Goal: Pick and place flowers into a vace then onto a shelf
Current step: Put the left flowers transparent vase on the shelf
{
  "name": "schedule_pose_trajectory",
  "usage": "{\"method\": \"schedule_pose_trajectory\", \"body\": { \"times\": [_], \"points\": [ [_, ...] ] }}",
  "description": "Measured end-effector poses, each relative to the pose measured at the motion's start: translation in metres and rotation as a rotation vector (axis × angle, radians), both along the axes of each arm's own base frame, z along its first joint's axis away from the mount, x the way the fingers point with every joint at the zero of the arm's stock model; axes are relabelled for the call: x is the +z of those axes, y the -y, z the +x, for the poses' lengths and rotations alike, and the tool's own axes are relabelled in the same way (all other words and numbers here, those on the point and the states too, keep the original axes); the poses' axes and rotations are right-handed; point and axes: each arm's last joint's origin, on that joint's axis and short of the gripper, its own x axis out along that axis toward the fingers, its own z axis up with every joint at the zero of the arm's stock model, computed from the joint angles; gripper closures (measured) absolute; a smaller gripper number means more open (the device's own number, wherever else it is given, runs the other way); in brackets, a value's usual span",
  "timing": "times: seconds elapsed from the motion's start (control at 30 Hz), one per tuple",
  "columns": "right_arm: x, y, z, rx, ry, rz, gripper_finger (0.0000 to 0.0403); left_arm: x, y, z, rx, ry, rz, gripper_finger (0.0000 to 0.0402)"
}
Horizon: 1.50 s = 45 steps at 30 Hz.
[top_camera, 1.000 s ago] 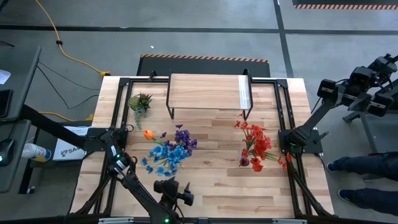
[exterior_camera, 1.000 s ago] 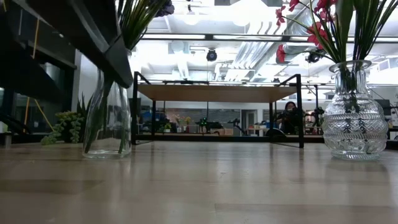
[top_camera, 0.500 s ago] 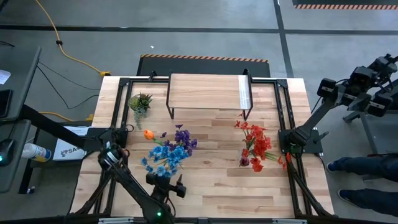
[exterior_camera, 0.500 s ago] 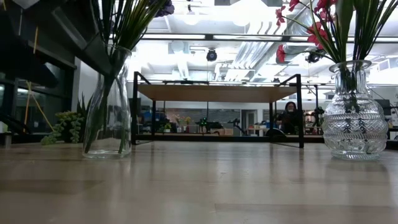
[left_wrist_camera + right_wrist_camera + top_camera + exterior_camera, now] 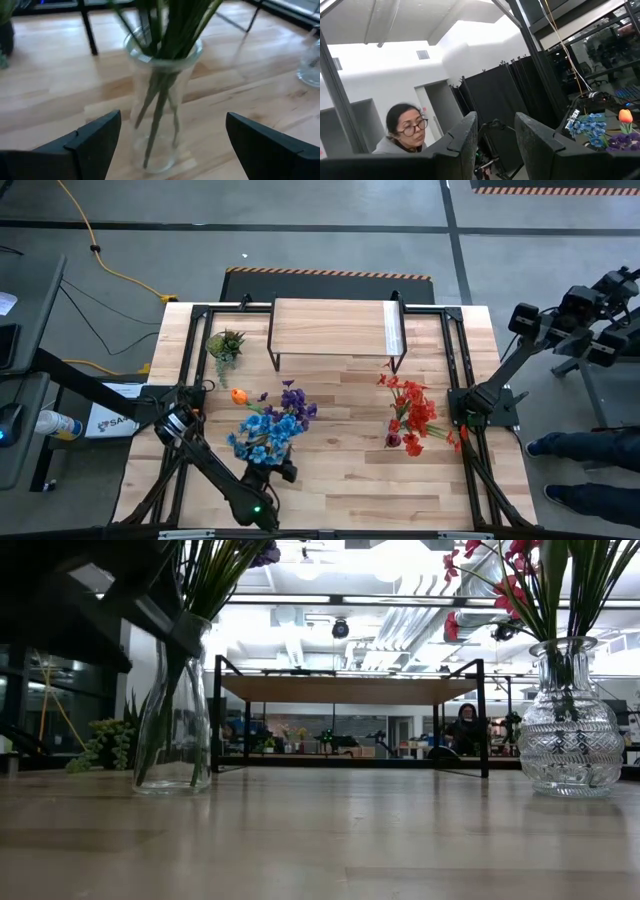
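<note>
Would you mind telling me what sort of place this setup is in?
Probably a robotics lab or workshop: a wooden table on a black frame, bare concrete floor with a yellow cable, and exposed ceiling ducts.

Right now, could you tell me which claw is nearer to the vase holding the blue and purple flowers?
The left claw: it is open right in front of the clear vase, fingers either side. The right claw is parked off the table's right edge, far from it.

flowers (image 5: 272,425) in vases, shelf (image 5: 330,326) behind
</note>
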Motion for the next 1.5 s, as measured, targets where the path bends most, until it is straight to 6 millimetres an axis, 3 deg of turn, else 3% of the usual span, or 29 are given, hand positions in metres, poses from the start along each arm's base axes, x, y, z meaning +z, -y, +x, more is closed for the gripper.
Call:
{"method": "schedule_pose_trajectory", "body": {
  "times": [0.37,0.77,1.5],
  "points": [
    [0.0,0.001,0.001,-0.041,-0.005,0.003,0.0279,0.002,-0.007,0.008,-0.038,-0.013,0.066,0.0009],
    [0.0,0.001,0.001,-0.043,-0.002,0.0,0.0279,0.0,-0.032,0.025,0.032,-0.111,0.075,0.0009],
    [0.0,0.002,0.001,-0.078,0.001,-0.007,0.0279,-0.002,-0.032,0.023,0.007,-0.212,0.087,0.0009]
  ]
}}
